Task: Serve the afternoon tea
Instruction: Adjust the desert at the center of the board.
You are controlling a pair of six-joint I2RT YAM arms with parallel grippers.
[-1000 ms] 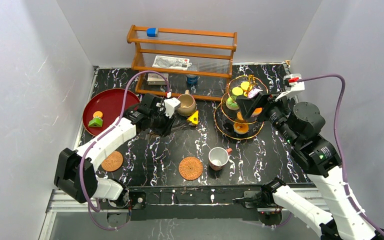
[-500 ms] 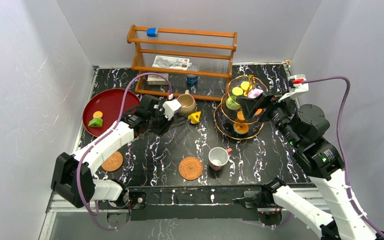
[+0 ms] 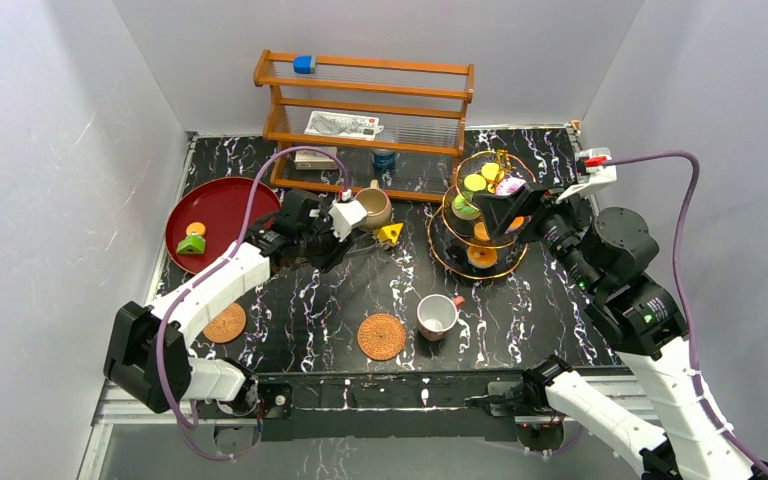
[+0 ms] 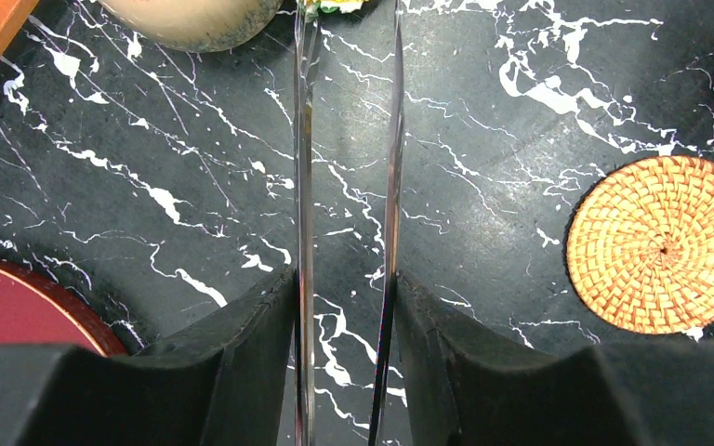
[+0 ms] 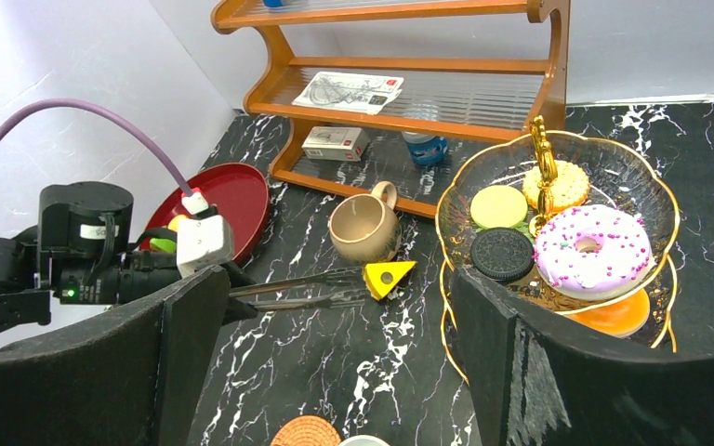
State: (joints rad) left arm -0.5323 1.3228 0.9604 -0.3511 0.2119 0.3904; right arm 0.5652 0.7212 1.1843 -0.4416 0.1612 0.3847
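Cheese wedge (image 3: 390, 234) nearer tan mug (image 3: 373, 207)

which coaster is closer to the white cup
The coaster right beside the white cup, on its left in the top view; the other coaster lies much farther left.

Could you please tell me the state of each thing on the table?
Left gripper: shut on tongs, tips at yellow wedge
Right gripper: open, empty
Tan mug: upright, empty
White cup: upright, empty
Left coaster: bare
Middle coaster: bare
Tiered stand: upright, loaded with pastries
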